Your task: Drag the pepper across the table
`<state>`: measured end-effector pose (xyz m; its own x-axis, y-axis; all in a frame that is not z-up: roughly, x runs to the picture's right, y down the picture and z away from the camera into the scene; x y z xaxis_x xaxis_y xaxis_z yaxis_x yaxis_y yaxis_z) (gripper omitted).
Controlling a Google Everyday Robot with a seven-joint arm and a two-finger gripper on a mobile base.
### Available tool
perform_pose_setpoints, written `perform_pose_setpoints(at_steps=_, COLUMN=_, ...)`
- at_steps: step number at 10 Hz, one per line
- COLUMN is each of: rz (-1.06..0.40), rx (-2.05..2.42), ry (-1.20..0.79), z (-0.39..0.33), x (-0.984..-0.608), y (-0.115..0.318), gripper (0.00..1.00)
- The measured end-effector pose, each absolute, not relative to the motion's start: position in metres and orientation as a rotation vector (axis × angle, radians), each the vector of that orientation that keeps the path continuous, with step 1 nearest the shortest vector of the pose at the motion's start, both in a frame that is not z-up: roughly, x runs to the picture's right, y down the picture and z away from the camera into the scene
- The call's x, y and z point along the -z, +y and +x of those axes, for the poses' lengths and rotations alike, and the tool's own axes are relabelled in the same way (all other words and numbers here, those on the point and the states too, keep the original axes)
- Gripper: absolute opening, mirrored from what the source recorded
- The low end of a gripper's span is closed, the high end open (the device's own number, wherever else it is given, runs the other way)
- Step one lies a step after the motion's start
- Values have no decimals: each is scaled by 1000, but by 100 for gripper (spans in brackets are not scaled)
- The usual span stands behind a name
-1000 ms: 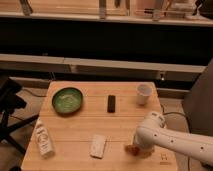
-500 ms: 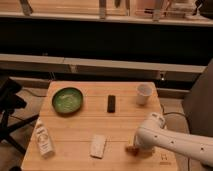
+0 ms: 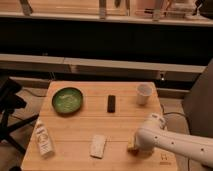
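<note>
- your gripper (image 3: 136, 145) sat at the pepper (image 3: 131, 149) near the table's (image 3: 75, 132) front right corner; grip state couldn't be told.
- pepper step looked in hand; next you'd need to make sure of the grip.

Premises: a robot test area in a lab or office-type room. Evidence: one light wooden table (image 3: 80, 127) stands by itself, set with unrelated items: a green bowl (image 3: 67, 99), a white cup (image 3: 144, 93), a black block (image 3: 111, 103) and a white bottle (image 3: 43, 139). A black office chair (image 3: 10, 105) stands at its left. Long dark shelving (image 3: 115, 64) runs behind. A white robot arm (image 3: 175, 145) reaches over the front right corner, its gripper (image 3: 134, 146) low at the tabletop there
</note>
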<state>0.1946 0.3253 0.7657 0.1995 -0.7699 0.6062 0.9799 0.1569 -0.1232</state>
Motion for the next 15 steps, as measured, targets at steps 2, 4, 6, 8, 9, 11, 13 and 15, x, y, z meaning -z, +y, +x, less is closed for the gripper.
perform_pose_setpoints(at_steps=2, rz=-557, rx=1317, ry=-455, z=195, x=-766, y=325, gripper=27)
perform_pose_setpoints(at_steps=4, rz=-554, rx=1318, ry=-457, z=194, x=-763, y=324, gripper=10)
perform_pose_setpoints(at_steps=6, rz=-560, rx=1318, ry=-456, z=195, x=-762, y=324, gripper=0)
perform_pose_setpoints(at_steps=8, rz=-556, rx=1322, ry=-450, z=198, x=-763, y=329, gripper=0)
perform_pose_setpoints(at_steps=9, rz=-559, rx=1317, ry=-448, z=200, x=-762, y=329, gripper=0)
perform_pose_setpoints(at_steps=11, rz=-560, rx=1313, ry=-451, z=200, x=-760, y=329, gripper=0)
perform_pose_setpoints(at_steps=13, rz=-560, rx=1317, ry=-452, z=202, x=-762, y=324, gripper=0)
perform_pose_setpoints(at_steps=15, rz=-554, rx=1335, ry=-442, z=206, x=-771, y=307, gripper=0)
